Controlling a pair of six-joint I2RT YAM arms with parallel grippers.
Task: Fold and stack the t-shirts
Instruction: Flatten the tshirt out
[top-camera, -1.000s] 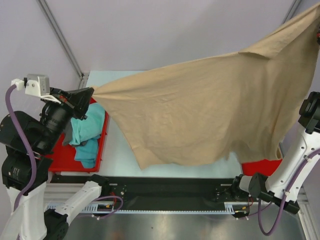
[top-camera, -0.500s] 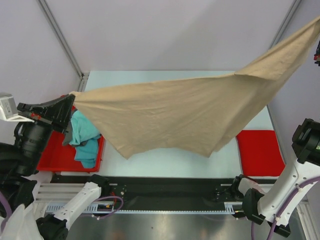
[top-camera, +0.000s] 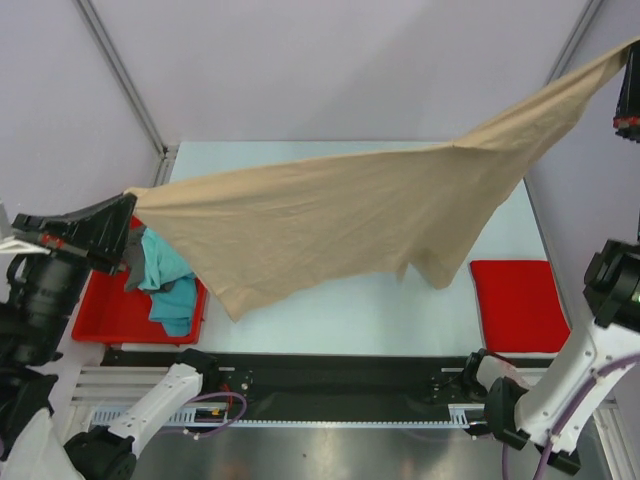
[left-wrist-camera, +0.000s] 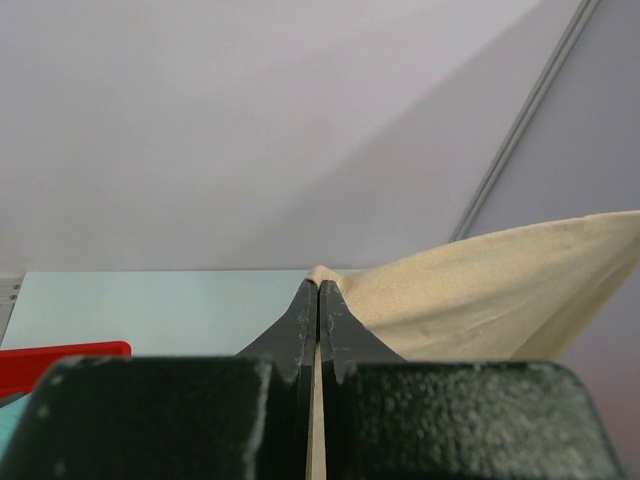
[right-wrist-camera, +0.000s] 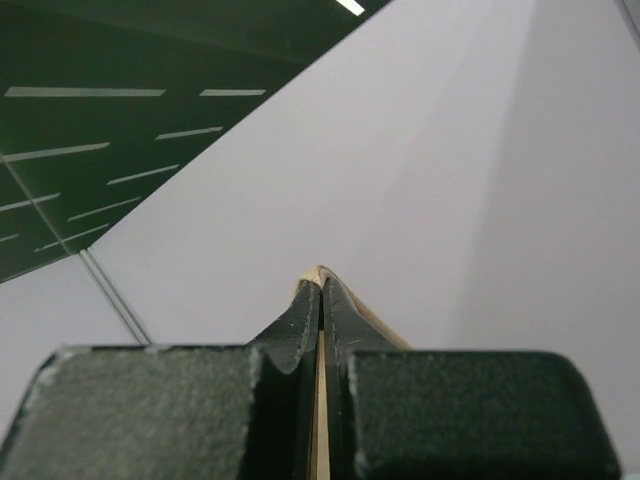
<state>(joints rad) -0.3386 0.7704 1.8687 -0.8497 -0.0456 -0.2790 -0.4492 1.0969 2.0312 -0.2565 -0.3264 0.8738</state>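
The left gripper (top-camera: 128, 196) is clenched on one corner of the tan t-shirt (top-camera: 330, 225). In the left wrist view its fingers meet at (left-wrist-camera: 318, 286) with a peak of beige cloth nipped at their tips. The right gripper (top-camera: 630, 52) is clamped on the far corner at the top right edge of the overhead view. Its wrist camera shows the closed tips (right-wrist-camera: 320, 283) pinching a sliver of the same cloth.

The shirt stretches between the two grippers as a long slanted sheet, rising from the left gripper to the right one. Its loose lower edge hangs in two points above the table (top-camera: 330, 320).

A second ago the left gripper sat farther in towards the right gripper. The shirt then hung as a broad, deep curtain that hid most of the red mat (top-camera: 520, 305). Now the left gripper has drawn outward and a little higher, the cloth is pulled flatter and shallower, and the whole mat shows well below the right gripper.

Just below the left gripper, the teal t-shirt (top-camera: 166, 272) and a dark grey t-shirt (top-camera: 133, 262) lie crumpled in the red tray (top-camera: 105, 318), as before.
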